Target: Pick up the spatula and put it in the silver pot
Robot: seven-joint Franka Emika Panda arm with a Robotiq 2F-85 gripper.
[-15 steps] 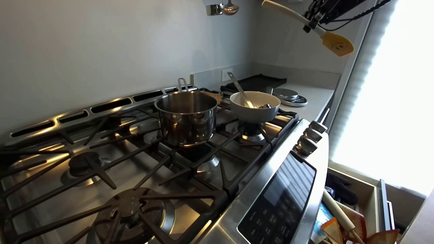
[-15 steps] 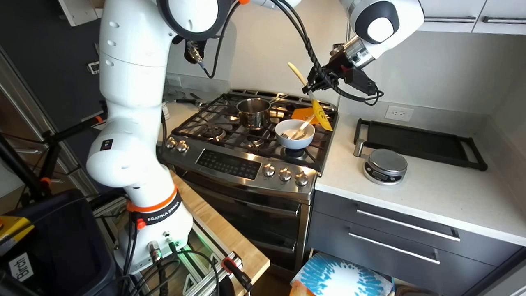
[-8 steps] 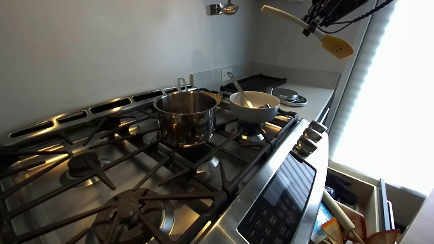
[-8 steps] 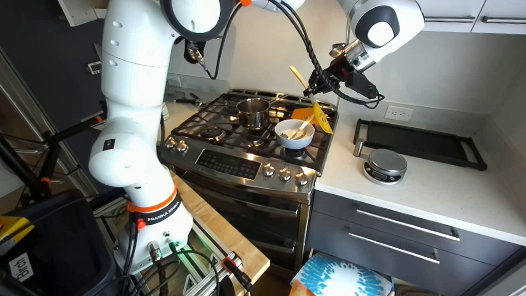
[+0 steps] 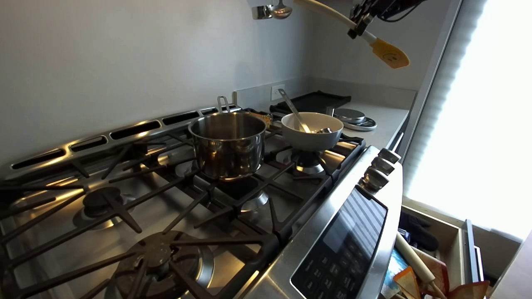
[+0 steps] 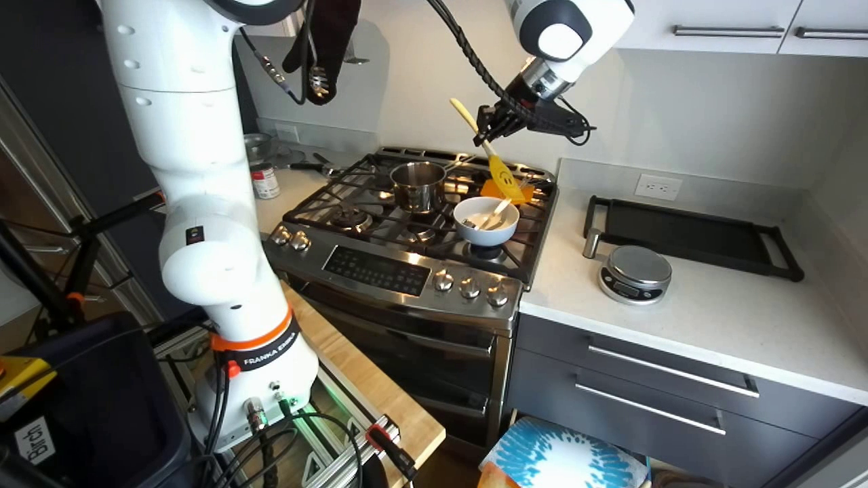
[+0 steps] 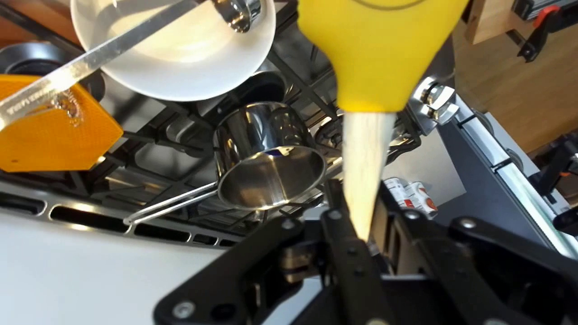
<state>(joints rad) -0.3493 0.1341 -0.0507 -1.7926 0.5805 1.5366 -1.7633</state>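
The spatula has a yellow head with a smiling face and a light wooden handle. My gripper [image 6: 481, 139] is shut on the handle just behind the yellow head and holds the spatula [image 6: 503, 177] tilted in the air, head end lower. The gripper [image 5: 353, 35] and spatula [image 5: 390, 53] are high above the stove's right end. In the wrist view the handle sits between the fingers [image 7: 359, 198] with the yellow head [image 7: 379, 54] pointing away. The silver pot [image 6: 418, 195] stands upright on the stove, left of and below the gripper; it shows in an exterior view [image 5: 230, 155] and wrist view [image 7: 255, 131].
A white bowl [image 6: 486, 234] holding a metal-handled utensil stands on the stove near the pot. An orange flat item [image 7: 49, 131] lies behind it. Ladles [image 5: 281, 10] hang on the wall. A scale [image 6: 635, 274] and black tray [image 6: 685, 234] are on the counter. A drawer [image 5: 455, 245] is open.
The gripper has moved left with the spatula in its grip in both exterior views, closer to the pot's side. The pot and bowl have not moved.
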